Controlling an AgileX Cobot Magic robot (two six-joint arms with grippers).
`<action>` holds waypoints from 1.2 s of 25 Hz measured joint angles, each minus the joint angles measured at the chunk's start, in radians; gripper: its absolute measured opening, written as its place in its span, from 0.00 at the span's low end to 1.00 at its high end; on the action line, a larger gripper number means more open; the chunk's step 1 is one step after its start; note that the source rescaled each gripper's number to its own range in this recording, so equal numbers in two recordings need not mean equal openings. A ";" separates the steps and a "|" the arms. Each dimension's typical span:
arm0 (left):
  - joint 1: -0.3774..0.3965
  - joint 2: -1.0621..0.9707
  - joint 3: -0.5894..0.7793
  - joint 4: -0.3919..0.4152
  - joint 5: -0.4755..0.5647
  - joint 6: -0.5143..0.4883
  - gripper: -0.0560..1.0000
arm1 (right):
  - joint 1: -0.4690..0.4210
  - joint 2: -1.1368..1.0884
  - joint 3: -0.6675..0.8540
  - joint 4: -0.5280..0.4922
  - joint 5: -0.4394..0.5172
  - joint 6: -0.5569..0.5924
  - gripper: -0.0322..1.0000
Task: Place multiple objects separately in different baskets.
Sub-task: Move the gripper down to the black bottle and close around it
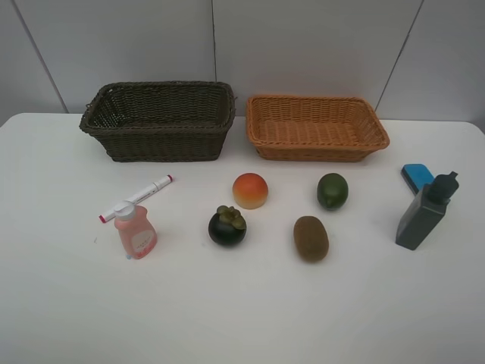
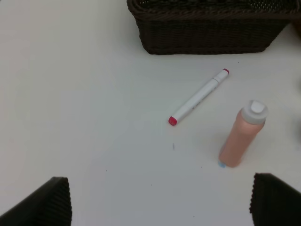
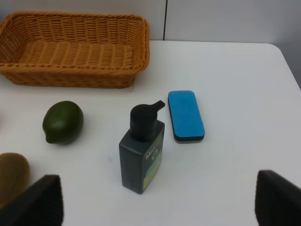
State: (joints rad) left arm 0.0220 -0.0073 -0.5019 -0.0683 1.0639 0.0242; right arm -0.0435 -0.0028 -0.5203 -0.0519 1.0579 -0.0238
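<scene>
Two empty baskets stand at the back: the dark brown basket [image 1: 163,144] on the left and the tan basket [image 1: 314,150] on the right. In front lie a marker [image 1: 136,199], pink bottle [image 1: 136,231], mangosteen [image 1: 227,225], peach [image 1: 250,190], kiwi [image 1: 311,238], green fruit [image 1: 332,190], blue block [image 1: 417,177] and dark grey bottle [image 1: 426,213]. My left gripper [image 2: 160,202] hangs open short of the marker [image 2: 199,97] and pink bottle [image 2: 242,134]. My right gripper [image 3: 160,200] is open just short of the grey bottle [image 3: 142,153]. Neither arm shows in the high view.
The white table [image 1: 242,318] ends at a grey panelled wall [image 1: 303,45] behind the baskets. In the right wrist view the blue block [image 3: 186,115] lies beside the grey bottle, with the green fruit [image 3: 63,122] and kiwi [image 3: 11,176] to its other side.
</scene>
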 joint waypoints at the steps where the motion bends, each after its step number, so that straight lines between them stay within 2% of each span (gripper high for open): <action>1: 0.000 0.000 0.000 0.000 0.000 0.000 1.00 | 0.000 0.000 0.000 0.000 0.000 0.000 0.97; 20: 0.000 0.000 0.000 0.000 0.000 0.000 1.00 | 0.000 0.000 0.000 0.000 0.000 0.000 0.97; 25: 0.000 0.000 0.000 0.000 0.000 0.000 1.00 | 0.000 0.000 0.000 -0.121 -0.020 0.015 0.97; 30: 0.000 0.000 0.000 0.000 0.000 0.000 1.00 | 0.000 0.000 0.000 -0.125 -0.020 0.024 0.97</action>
State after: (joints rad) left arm 0.0220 -0.0073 -0.5019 -0.0683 1.0639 0.0242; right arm -0.0435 -0.0028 -0.5203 -0.1772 1.0376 0.0000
